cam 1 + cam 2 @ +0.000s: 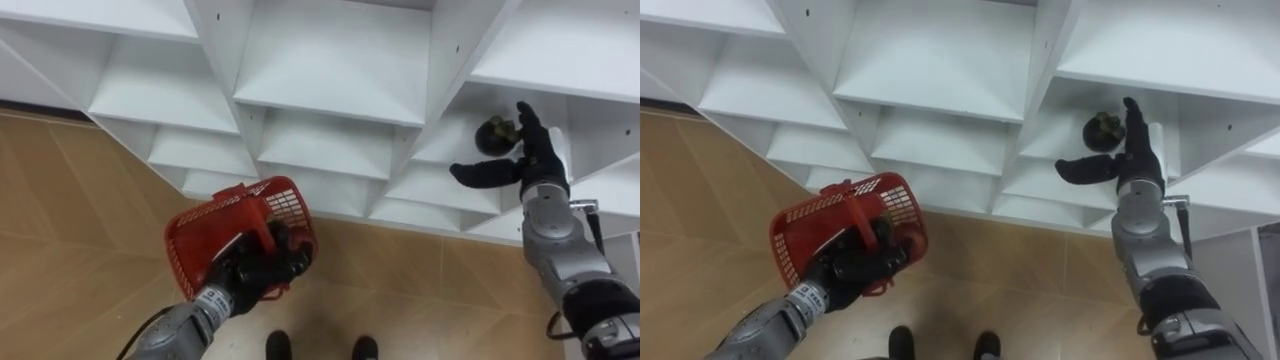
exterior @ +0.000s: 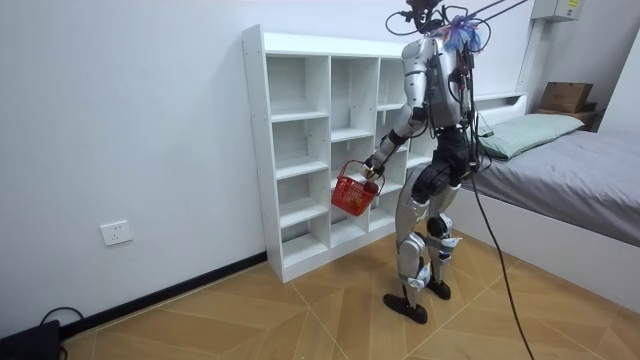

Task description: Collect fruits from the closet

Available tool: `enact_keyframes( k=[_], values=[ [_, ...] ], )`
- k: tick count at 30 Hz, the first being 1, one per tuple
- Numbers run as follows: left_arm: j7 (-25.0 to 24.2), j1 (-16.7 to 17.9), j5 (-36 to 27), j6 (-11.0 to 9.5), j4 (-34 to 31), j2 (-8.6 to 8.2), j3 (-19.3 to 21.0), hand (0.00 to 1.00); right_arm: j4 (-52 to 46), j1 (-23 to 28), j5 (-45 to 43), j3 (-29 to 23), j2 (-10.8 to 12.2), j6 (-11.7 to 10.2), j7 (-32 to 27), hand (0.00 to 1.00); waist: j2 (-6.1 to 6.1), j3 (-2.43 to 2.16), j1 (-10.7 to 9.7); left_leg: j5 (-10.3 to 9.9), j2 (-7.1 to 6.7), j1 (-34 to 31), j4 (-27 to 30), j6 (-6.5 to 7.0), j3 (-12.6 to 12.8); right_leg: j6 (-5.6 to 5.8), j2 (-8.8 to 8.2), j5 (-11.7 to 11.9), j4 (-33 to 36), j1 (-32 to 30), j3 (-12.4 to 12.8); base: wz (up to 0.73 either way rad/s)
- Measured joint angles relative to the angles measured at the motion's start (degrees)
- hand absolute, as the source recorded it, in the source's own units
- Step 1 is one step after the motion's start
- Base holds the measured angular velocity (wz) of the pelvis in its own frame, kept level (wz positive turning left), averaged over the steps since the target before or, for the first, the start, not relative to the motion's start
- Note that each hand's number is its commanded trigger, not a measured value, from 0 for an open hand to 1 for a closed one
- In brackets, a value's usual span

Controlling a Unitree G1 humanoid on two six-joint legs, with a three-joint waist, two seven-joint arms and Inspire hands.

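Note:
A dark round fruit (image 1: 495, 135) (image 1: 1103, 131) sits on a shelf in the right column of the white closet (image 1: 340, 100). My right hand (image 1: 530, 160) (image 1: 1130, 160) is open right beside it, fingers straight up along its right side and thumb stretched out below it, not closed on it. My left hand (image 1: 262, 268) (image 1: 855, 265) is shut on the handle of a red plastic basket (image 1: 240, 235) (image 1: 835, 235) (image 2: 355, 193), held low in front of the shelves. In the room view I stand upright facing the closet (image 2: 320, 140).
The closet has several open white compartments (image 1: 930, 70) across the view. Wooden floor (image 1: 80, 220) lies below. In the room view a bed (image 2: 570, 170) stands close behind me on the room view's right, and a wall socket (image 2: 117, 233) is on the left wall.

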Motion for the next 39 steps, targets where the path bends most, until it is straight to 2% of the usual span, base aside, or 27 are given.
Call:
enact_keyframes(
  k=[5, 28, 34, 39],
  values=[
    [1.1, -0.5, 0.0, 0.0, 0.0, 0.46, -0.1, 1.0, 0.5, -0.1, 0.2, 0.0, 0.0, 0.0, 1.4, 0.0, -0.37, 0.23, 0.0, 0.0, -0.02, -0.1, 0.4, 0.06, 0.0, 0.01, -0.12, -0.1, 0.3, 0.0, -0.1, 0.0],
    [1.2, -1.5, -2.1, 0.0, 0.0, 1.09, -1.4, 1.0, 1.9, -1.5, 2.2, 2.0, -0.3, 0.1, 2.6, 0.0, -0.4, 0.22, 0.3, 0.0, 0.16, -0.5, 1.2, 0.06, -0.1, -0.15, -0.15, -0.2, 1.0, -0.4, -0.2, 0.0],
    [1.8, -1.7, -2.1, 0.2, 0.2, 0.87, -1.3, 1.0, 2.0, -1.8, 2.2, 1.2, -0.3, 0.0, 2.7, 0.0, -0.04, 0.21, 0.3, 0.0, 0.18, -1.0, 1.5, 0.06, -0.6, -0.21, -0.13, -0.2, 1.0, -0.5, -0.7, 0.03],
    [2.3, -2.6, -2.0, 2.0, 0.1, 0.42, -1.2, 1.0, 1.9, -2.1, 2.3, -0.5, -0.3, 0.0, 2.5, 0.0, 1.07, 0.13, 0.3, 0.0, 0.19, -1.7, 1.8, 0.06, -1.4, -0.34, -0.18, -0.1, 1.1, -0.8, -1.4, 0.07]
  ],
)
